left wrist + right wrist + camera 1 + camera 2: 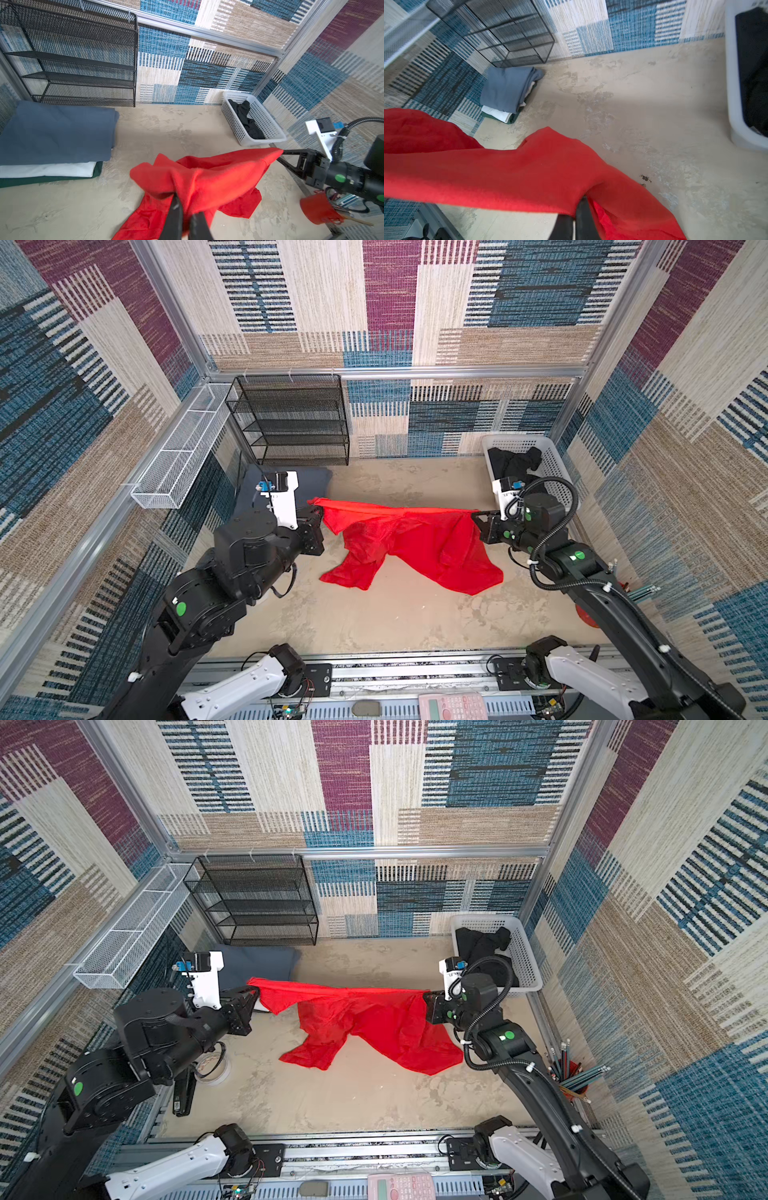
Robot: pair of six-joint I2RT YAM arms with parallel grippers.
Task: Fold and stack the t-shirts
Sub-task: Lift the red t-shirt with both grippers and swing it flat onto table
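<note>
Though partly aloft, red t-shirt point(415, 539) between grippers point(318, 511) point(475, 515)

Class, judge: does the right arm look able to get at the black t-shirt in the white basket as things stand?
Probably not yet. The black t-shirt lies in the white basket close behind the right gripper, nothing between, but that gripper is shut on the red t-shirt, stretched to the left gripper.

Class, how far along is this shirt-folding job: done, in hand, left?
Done: folded stack by the black rack, grey t-shirt over white over dark green. In hand: left gripper and right gripper shut on the red t-shirt, stretched between them, trailing onto the table. Left: fold and stack it, then the black garment in the basket.
</note>
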